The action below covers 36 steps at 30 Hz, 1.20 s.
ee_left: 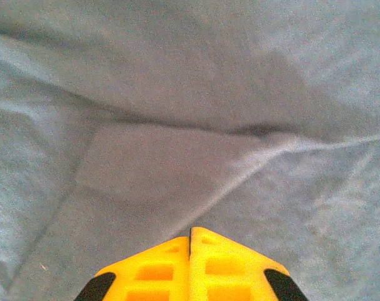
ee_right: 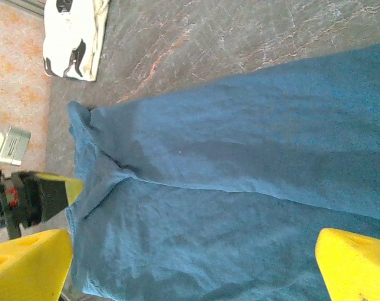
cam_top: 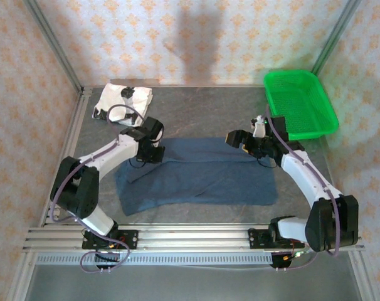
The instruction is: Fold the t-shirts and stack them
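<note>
The navy t-shirt (cam_top: 202,179) lies spread as a wide band across the middle of the table, folded over lengthwise with a crease (ee_right: 240,188) along it. My left gripper (cam_top: 153,153) is just above its far-left part, jaws pressed together (ee_left: 190,235) with a ridge of the blue cloth (ee_left: 177,157) lying below the tips. It also appears as a yellow tip (ee_right: 68,188) at the bunched left edge. My right gripper (cam_top: 240,139) hovers above the shirt's far-right edge, its yellow fingers (ee_right: 27,263) wide apart (ee_right: 193,269) with nothing between. The white t-shirt (cam_top: 122,100) with black patches lies folded at the back left (ee_right: 71,34).
A green mesh basket (cam_top: 300,103) stands at the back right corner, close behind my right arm. Patterned walls and metal posts (cam_top: 55,47) close in the table. Bare grey tabletop (cam_top: 202,113) runs between the white shirt and the basket.
</note>
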### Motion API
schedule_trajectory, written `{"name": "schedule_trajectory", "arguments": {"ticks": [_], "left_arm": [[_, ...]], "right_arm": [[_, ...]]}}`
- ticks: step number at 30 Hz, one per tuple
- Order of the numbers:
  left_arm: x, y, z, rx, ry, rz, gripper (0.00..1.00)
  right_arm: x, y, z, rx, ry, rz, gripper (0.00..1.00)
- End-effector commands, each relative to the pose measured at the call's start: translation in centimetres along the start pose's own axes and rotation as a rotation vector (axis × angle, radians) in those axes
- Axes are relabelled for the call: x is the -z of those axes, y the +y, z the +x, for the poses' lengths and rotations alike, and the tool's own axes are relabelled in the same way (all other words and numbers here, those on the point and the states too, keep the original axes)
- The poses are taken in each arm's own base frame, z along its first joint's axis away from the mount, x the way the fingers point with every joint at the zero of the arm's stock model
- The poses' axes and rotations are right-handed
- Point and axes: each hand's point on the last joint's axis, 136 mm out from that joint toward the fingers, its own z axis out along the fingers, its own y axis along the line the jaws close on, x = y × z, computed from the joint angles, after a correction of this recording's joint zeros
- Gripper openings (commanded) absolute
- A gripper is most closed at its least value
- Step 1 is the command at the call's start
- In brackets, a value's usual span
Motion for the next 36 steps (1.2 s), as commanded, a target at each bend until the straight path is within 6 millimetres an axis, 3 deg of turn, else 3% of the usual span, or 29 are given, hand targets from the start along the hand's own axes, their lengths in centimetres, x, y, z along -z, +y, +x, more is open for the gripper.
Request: {"name": "schedule_trajectory", "arguments": {"ticks": [1, 2, 5, 9, 14, 23, 36], "left_arm": [[0.4, 1.3, 0.5, 0.059, -0.047, -0.069, 0.02], [0.5, 1.6, 0.4, 0.066, -0.065, -0.086, 0.03], [0.4, 2.9, -0.6, 0.074, -0.081, -0.148, 0.31], [-1.1, 4.5, -2.1, 0.097, -0.070, -0.162, 0.41], [-3.1, 5.4, -3.6, 0.090, -0.054, -0.152, 0.41], [-5.4, 4.8, -5.6, 0.072, -0.042, -0.112, 0.36], [-6.2, 3.9, -3.1, 0.062, 0.029, -0.063, 0.16]], "right_arm": [[0.1, 1.0, -1.8, 0.023, -0.051, -0.019, 0.99], [0.0, 1.1, -1.8, 0.020, -0.048, -0.024, 0.99], [-0.2, 1.1, -1.7, 0.016, -0.038, -0.036, 0.99], [-0.1, 1.1, -1.2, 0.015, -0.025, -0.037, 0.99], [0.0, 0.9, -0.7, 0.014, -0.010, -0.029, 0.99], [0.0, 0.8, -0.8, 0.005, -0.012, -0.021, 0.99], [-0.4, 0.7, -1.0, -0.002, -0.010, -0.024, 0.99]]}}
